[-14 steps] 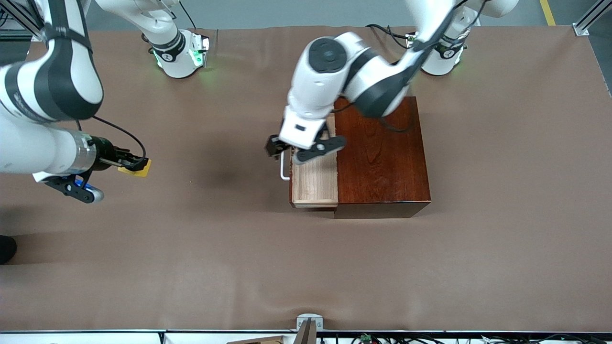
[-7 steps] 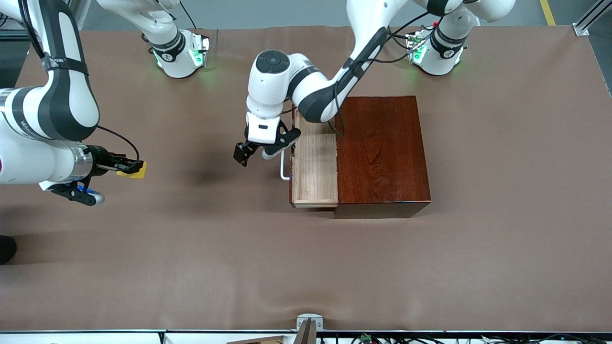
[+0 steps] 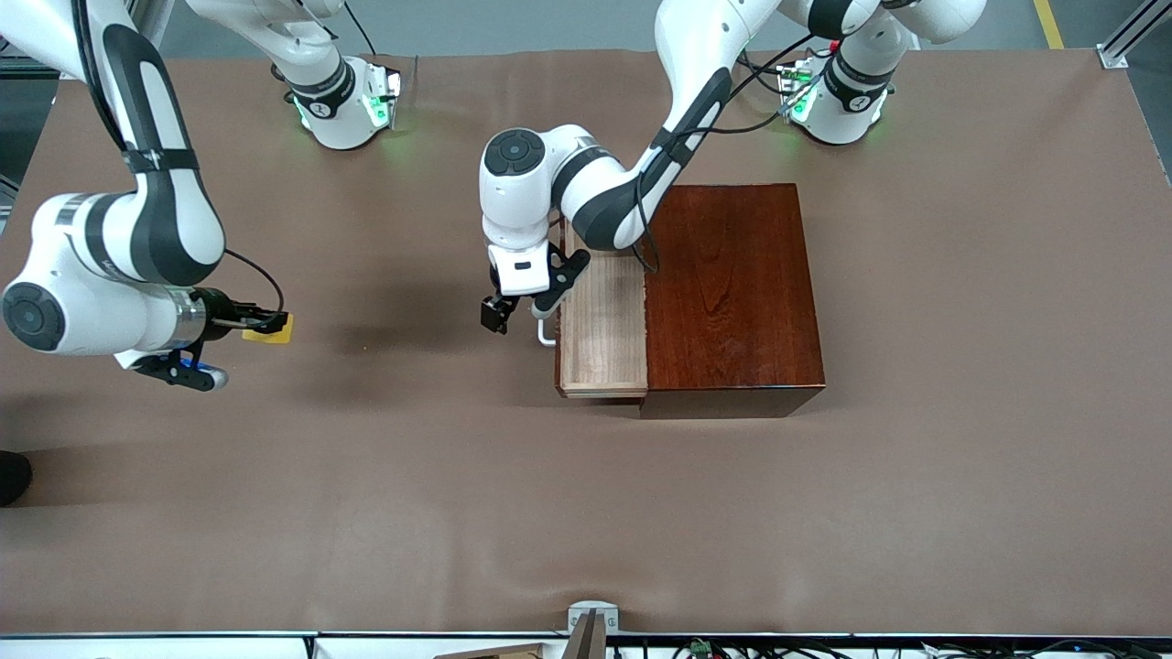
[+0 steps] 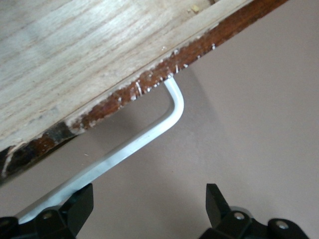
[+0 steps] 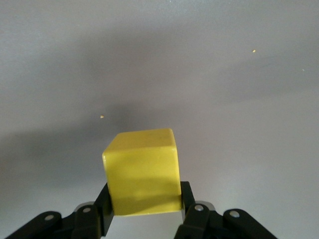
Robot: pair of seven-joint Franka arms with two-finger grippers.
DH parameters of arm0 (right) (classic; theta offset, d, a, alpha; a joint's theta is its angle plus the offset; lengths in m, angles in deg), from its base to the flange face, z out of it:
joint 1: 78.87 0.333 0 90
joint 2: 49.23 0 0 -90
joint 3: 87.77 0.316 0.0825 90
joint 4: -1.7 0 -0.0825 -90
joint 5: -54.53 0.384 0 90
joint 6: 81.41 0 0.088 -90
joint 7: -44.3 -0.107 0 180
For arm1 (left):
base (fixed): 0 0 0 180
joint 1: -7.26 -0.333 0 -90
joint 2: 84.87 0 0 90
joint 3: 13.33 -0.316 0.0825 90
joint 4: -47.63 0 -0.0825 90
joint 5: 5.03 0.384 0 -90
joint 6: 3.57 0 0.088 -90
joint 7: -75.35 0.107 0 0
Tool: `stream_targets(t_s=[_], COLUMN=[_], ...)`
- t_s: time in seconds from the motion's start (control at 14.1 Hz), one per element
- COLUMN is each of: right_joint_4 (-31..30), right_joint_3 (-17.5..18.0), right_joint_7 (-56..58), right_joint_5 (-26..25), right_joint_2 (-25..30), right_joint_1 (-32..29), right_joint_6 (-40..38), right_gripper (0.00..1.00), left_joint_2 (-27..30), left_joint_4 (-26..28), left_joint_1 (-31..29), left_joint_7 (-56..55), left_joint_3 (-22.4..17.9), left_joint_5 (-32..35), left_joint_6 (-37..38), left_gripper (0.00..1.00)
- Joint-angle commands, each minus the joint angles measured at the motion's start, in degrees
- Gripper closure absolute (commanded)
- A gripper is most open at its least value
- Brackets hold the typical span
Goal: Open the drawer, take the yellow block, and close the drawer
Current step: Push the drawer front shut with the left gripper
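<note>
right gripper (image 3: 271, 322) is closed on the block (image 3: 268, 328) – the yellow cube sits pinched between its two fingers (image 5: 102, 211), sticking out past the tips, up over bare table (image 3: 586, 513) toward the right arm's end, well apart from the box (image 3: 728, 293). in the right wrist view the block (image 5: 143, 172) fills the gap between the fingers, one face toward the camera, plain table under it.

drawer (image 3: 602, 325) is pulled out of the box, pale wood inside showing, nothing seen in it. white handle (image 3: 543, 328) on its front.

left gripper (image 3: 517, 311) hangs just in front of the drawer, by the handle – its fingers spread apart, holding nothing. in the left wrist view the handle (image 4: 129, 144) runs across between the open fingers (image 4: 217, 204) toward one finger; whether it touches that finger can't be told. drawer front edge (image 4: 124, 97) is just above the handle there.
</note>
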Motion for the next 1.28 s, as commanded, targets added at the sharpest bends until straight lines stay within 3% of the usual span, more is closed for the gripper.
stream_targets(t_s=[0.0, 0.42, 0.71, 1.06, 1.2], right_joint_4=[-4.88, -14.21, -15.45, -15.45, -15.54], right_joint_3=[0.96, 0.96, 0.96, 1.05, 1.05], right_joint_7=[3.51, 5.55, 6.07, 8.36, 8.36], right_joint_5=[-2.55, -4.58, -5.63, -6.16, -6.16], right_joint_2=[1.58, 0.36, -2.10, -4.65, -5.27], right_joint_1=[-2.00, -4.37, -4.63, -6.39, -6.39], right_joint_6=[6.07, 20.85, 24.28, 26.41, 27.02], right_gripper=[1.00, 1.00, 1.00, 1.00, 1.00], left_joint_2=[-0.19, 2.35, 2.62, 4.91, 9.62], left_joint_4=[-1.54, -1.10, -1.01, -1.19, -1.10], left_joint_1=[0.26, -2.37, -4.66, -6.25, -6.51], left_joint_7=[-0.77, 3.10, 3.10, 5.36, 12.28], left_joint_3=[-1.99, -4.28, -4.37, -4.02, -4.37], left_joint_5=[1.13, 0.95, 1.21, 0.95, 1.21], left_joint_6=[4.94, 17.06, 24.18, 24.90, 24.90], left_gripper=[0.00, 0.00, 0.00, 0.00, 0.00])
